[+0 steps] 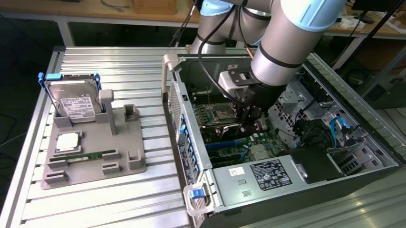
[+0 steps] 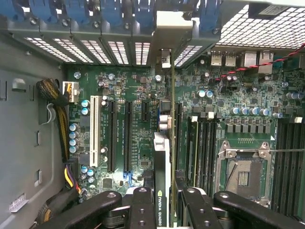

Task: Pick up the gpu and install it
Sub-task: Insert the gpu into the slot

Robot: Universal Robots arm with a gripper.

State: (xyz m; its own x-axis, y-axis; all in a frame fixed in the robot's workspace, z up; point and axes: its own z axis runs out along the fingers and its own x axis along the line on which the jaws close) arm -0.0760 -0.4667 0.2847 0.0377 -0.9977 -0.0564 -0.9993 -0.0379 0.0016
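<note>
Holder [image 1: 95,166]: grey, on ext. view's left; hard drive [image 1: 73,102] upright in it, memory stick [image 1: 92,155] lying flat.
Case [image 1: 190,156]: open, just right of holder.
Gripper [image 1: 252,124]: inside case, fingers [image 2: 143,205] clamped on gpu [image 2: 162,167].
Gpu: edge-on over mobo [image 2: 124,133], bracket end by rear slot covers [image 2: 119,50].

The gpu [image 2: 162,179] is black with white letters on its edge. The end effector [image 2: 167,202] is black too. The motherboard [image 2: 138,119] is dark green with black slots and one white slot [image 2: 94,131]. The case [image 2: 24,143] is grey with blue clips [image 2: 102,9]. The arm [image 1: 292,33] is silver with light blue caps. The bench [image 1: 127,61] is silver with ridged stripes. The hard drive [image 1: 75,102] is silver with a white label.
</note>
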